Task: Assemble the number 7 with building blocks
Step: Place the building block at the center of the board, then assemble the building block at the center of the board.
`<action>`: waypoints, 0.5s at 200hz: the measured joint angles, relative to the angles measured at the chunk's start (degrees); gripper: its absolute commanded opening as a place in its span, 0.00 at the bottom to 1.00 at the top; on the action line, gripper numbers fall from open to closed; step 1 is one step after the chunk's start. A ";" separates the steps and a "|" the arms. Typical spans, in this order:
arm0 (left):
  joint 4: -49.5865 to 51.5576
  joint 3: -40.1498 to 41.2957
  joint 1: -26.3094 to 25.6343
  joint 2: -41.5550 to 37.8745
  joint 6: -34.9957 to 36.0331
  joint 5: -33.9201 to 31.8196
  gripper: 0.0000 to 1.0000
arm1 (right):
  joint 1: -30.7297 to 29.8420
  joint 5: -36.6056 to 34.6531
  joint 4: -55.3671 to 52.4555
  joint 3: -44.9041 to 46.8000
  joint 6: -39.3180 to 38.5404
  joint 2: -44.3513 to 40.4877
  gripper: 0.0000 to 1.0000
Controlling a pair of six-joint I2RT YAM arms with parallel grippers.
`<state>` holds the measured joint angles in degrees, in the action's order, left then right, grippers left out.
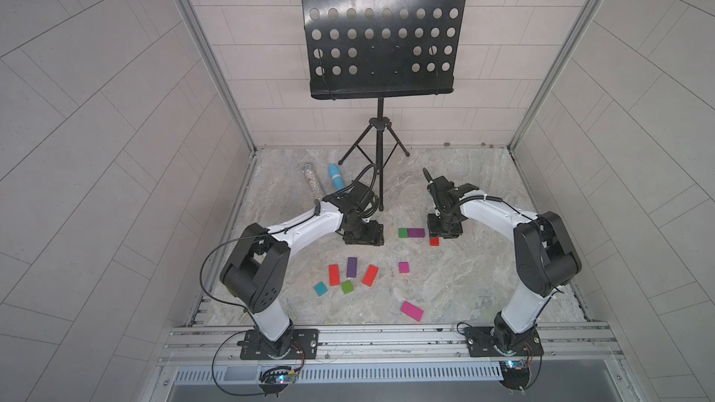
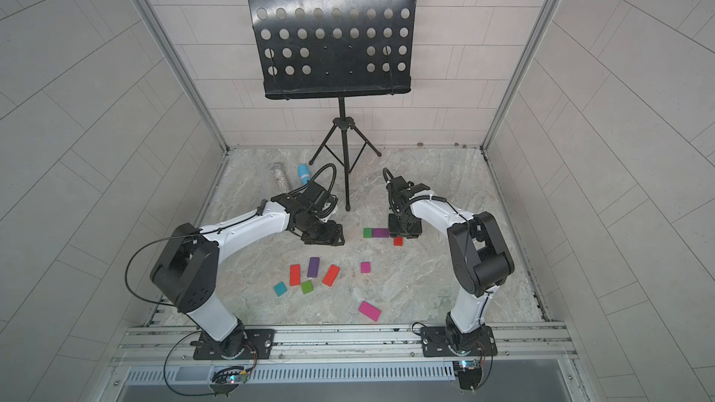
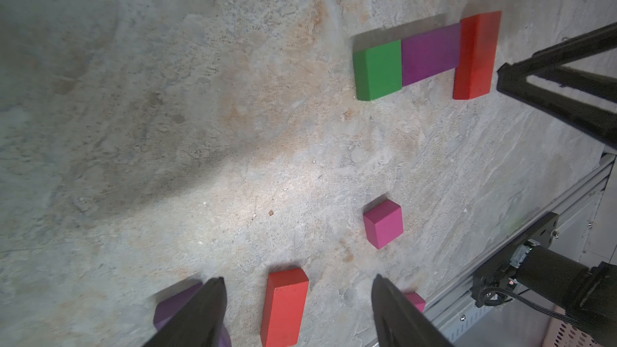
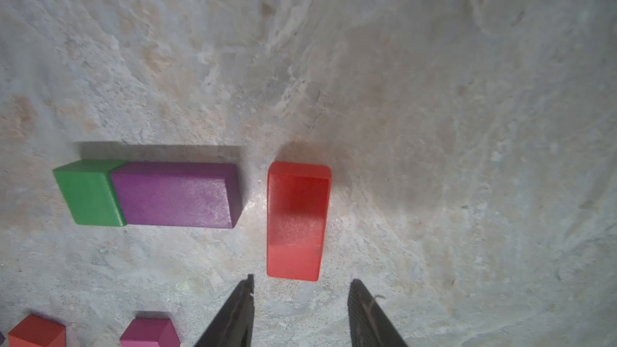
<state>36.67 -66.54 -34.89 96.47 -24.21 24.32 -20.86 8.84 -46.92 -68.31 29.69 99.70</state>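
As the red block [image 4: 295, 221] seems set as stem, my right pincer [image 4: 302, 283] hangs released, empty. Left pincer [image 3: 297, 277] gapes too.

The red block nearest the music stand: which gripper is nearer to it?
Right. The right gripper is just at the red block, open, not gripping it. The left gripper is beyond the green block, farther away.

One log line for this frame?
left claw: open, empty; right claw: open, empty; red block: lying flat, small gap to purple block
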 measured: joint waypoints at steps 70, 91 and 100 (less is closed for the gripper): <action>-0.02 0.02 0.00 0.00 -0.02 0.00 0.76 | -0.13 -0.09 0.48 0.00 0.15 3.15 0.48; -0.02 0.02 0.00 0.00 -0.02 0.00 0.76 | -0.13 -0.11 0.79 0.00 0.15 3.43 0.47; -0.02 0.02 0.00 0.00 -0.02 0.00 0.76 | -0.13 -0.11 1.01 0.00 0.15 3.56 0.47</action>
<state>36.64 -66.52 -34.89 96.47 -24.23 24.32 -20.99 8.73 -45.91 -68.31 29.85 103.26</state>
